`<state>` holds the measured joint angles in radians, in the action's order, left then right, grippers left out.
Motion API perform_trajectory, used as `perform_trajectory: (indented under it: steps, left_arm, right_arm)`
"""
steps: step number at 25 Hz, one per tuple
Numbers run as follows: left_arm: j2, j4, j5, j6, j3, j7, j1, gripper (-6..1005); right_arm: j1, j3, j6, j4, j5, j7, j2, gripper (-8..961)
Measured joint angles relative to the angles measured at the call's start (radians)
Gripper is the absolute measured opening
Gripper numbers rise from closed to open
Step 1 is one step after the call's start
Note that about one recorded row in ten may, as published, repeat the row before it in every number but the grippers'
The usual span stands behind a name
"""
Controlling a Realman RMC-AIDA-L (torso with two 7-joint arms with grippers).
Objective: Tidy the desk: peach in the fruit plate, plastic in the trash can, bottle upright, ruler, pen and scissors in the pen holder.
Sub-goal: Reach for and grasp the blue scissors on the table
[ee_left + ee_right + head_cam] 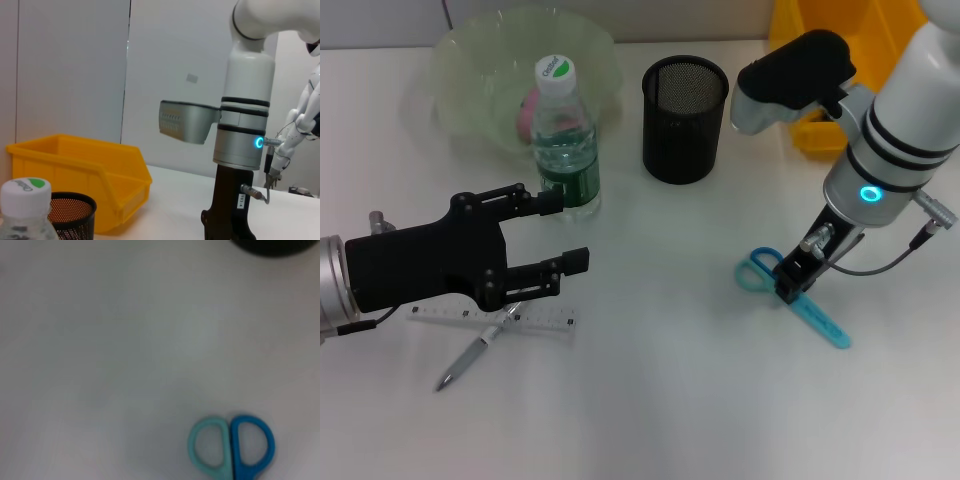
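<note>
While the right gripper [792, 287] sits down on the scissors [800, 300] near right, seemingly to grasp them for the holder [685, 118] far centre, its jaws can't be judged. Left gripper [560, 232] hangs open and empty beside the upright bottle [563, 140], over ruler [490, 318] and pen [477, 350]. The head and right wrist views show both scissor handles clear.

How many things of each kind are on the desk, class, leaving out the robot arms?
Bottle: 1
Fruit plate: 1
Peach: 1
Pen holder: 1
Yellow bin: 1
Scissors: 1
Ruler: 1
Pen: 1
Total: 8
</note>
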<state>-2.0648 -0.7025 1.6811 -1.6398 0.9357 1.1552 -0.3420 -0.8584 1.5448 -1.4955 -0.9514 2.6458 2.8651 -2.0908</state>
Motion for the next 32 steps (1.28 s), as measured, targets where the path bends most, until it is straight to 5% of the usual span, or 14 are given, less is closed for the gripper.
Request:
perform_trajectory:
  steps: [10, 19, 32]
  left_arm:
    - [0.001, 0.0, -0.001, -0.007, -0.053, 0.0, 0.003, 726]
    - [0.002, 0.0, -0.001, -0.007, -0.054, 0.0, 0.0, 726]
    - [0.001, 0.0, -0.002, -0.008, -0.054, 0.0, 0.007, 725]
  right_arm:
    - [0.168, -0.015, 0.0, -0.233, -0.047, -0.015, 0.007, 125]
    - [0.131, -0.02, -0.078, -0.234, -0.037, -0.016, 0.01, 150]
    - [0.086, -0.005, -0.093, -0.217, 0.049, -0.005, 0.004, 392]
